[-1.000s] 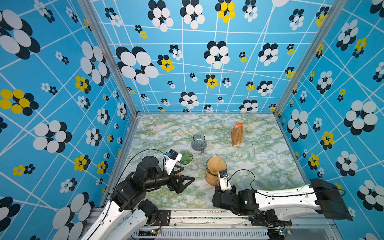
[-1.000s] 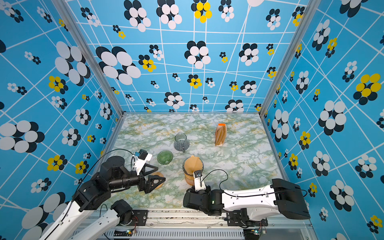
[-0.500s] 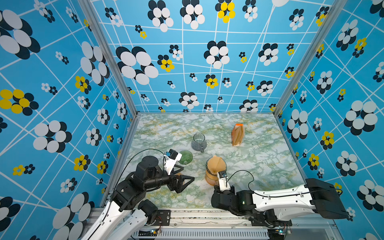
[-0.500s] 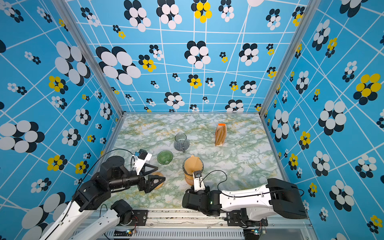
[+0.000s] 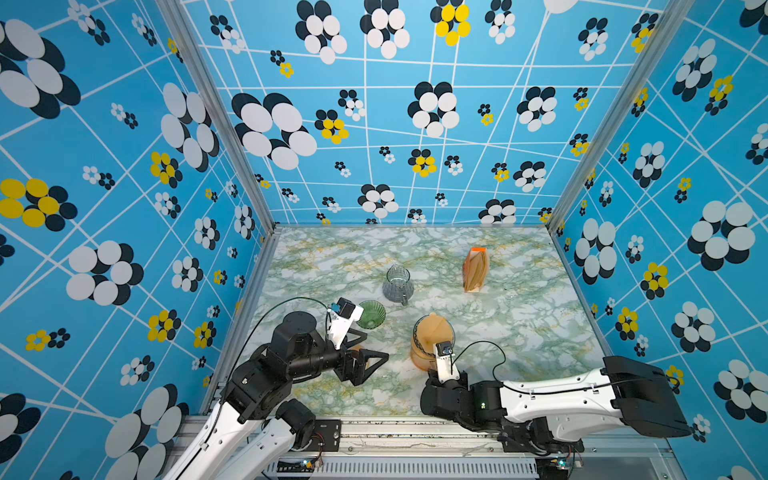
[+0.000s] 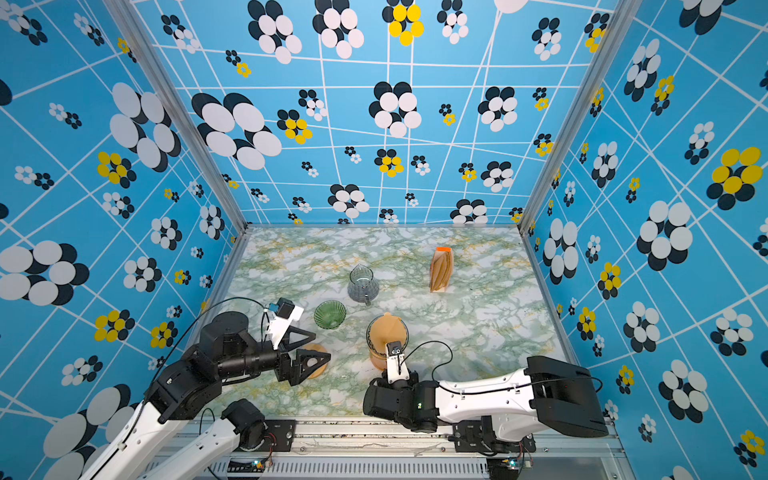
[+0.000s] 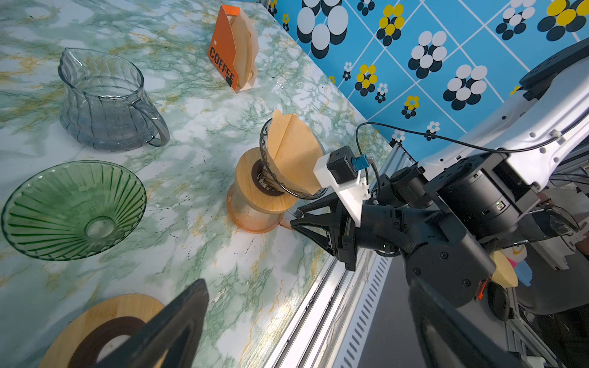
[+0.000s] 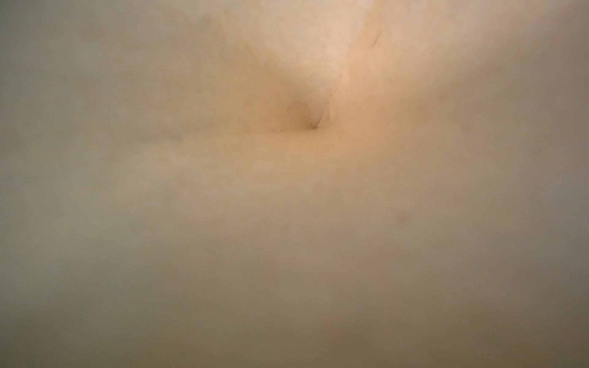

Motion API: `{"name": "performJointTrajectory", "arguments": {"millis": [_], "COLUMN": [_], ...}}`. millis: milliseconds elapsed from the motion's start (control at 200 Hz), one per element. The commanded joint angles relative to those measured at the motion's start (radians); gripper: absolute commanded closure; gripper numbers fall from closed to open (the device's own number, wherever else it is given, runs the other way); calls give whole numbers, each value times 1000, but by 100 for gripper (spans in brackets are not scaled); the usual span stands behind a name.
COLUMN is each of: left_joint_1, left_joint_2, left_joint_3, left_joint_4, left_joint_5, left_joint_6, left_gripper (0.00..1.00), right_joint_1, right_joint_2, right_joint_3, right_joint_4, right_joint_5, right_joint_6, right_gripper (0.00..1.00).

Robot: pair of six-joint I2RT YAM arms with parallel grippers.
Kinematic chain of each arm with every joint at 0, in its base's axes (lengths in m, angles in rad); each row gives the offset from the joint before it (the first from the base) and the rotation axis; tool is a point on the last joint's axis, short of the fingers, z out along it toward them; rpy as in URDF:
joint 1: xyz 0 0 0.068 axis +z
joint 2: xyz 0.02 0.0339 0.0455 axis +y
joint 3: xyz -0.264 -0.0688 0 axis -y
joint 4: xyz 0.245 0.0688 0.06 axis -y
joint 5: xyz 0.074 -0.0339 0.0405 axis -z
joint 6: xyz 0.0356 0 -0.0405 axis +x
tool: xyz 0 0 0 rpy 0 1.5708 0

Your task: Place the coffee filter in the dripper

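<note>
A brown paper coffee filter (image 5: 432,328) (image 6: 386,332) (image 7: 293,149) stands as an opened cone in the wire dripper (image 7: 264,153), which rests on a wooden collar over an amber base (image 5: 419,359). The paper leans over the near rim and fills the right wrist view (image 8: 287,159). My right gripper (image 7: 294,216) sits low beside the amber base, jaws slightly apart, open, with nothing seen between them; in both top views its own camera mount hides it. My left gripper (image 5: 365,349) (image 6: 318,345) (image 7: 302,318) is wide open and empty, left of the dripper.
A wooden ring stand (image 7: 95,318) (image 6: 313,363) lies under the left fingers. A green glass cone (image 5: 371,314) (image 7: 73,207) and a clear glass carafe (image 5: 397,284) (image 7: 105,102) stand behind. An orange filter box (image 5: 475,270) (image 7: 232,47) stands at the back right. The table's front rail (image 7: 318,302) is close.
The right arm has shifted slightly toward the left along the front edge, its gripper staying by the dripper. The filter has shifted slightly with the dripper, toward the right and front; the left arm has not moved.
</note>
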Motion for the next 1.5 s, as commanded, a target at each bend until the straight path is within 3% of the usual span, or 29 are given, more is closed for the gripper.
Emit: {"name": "performJointTrajectory", "arguments": {"millis": [0,725,1495], "left_joint_1": [8,11,12], "left_joint_2": [-6,-7,-6], "left_joint_3": [-13,-14,-16], "left_joint_4": [22,24,21], "left_joint_5": [20,20,11], "left_joint_6": [-8,-12,-12], "left_gripper": [1,1,1], "right_joint_1": [-5,-89,-407], "right_joint_2": [13,-29,-24], "right_joint_3": [-2,16,25], "right_joint_4": [-6,-79,27], "right_joint_5": [35,27,-178], "right_joint_6": [-3,-54,-334], "right_gripper": [75,82,82]}}
